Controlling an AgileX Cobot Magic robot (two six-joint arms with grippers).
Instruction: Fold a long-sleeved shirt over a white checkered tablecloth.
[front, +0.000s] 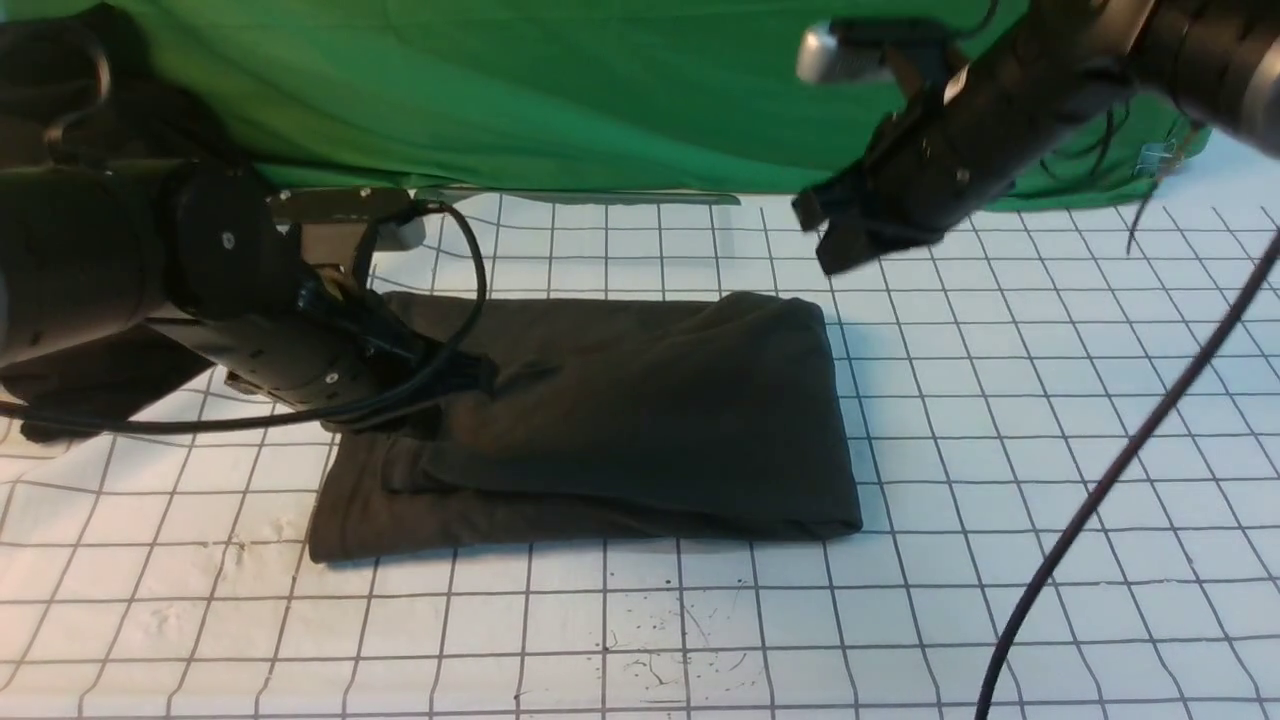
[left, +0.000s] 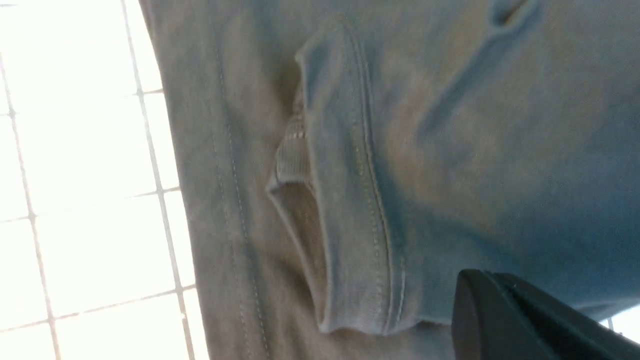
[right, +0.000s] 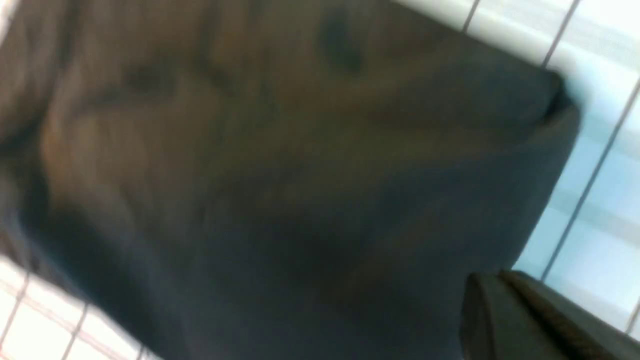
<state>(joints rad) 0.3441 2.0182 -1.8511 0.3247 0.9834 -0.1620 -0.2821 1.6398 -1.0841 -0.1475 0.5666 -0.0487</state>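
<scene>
Front view: the dark shirt (front: 640, 410) lay folded on the white checkered tablecloth (front: 640, 630), below the closed left gripper (front: 465, 385); the closed right gripper (front: 835, 235) hovered beyond its far right corner. Left wrist view: stitched hems overlapped. Right wrist view: blurred fabric sloped.

Left arm (front: 230, 270) is covering part of the shirt's (front: 640, 400) left end in front view; can't tell if its gripper (front: 465, 385) is touching cloth. Dark heap (front: 100, 120) is running off the left edge, partly behind that arm. Green cloth (front: 600, 90) is getting cut at the top. Both arms are leaving frame. Right wrist view is blurring the shirt folds; both wrist views are cropping the shirt and grippers.
</scene>
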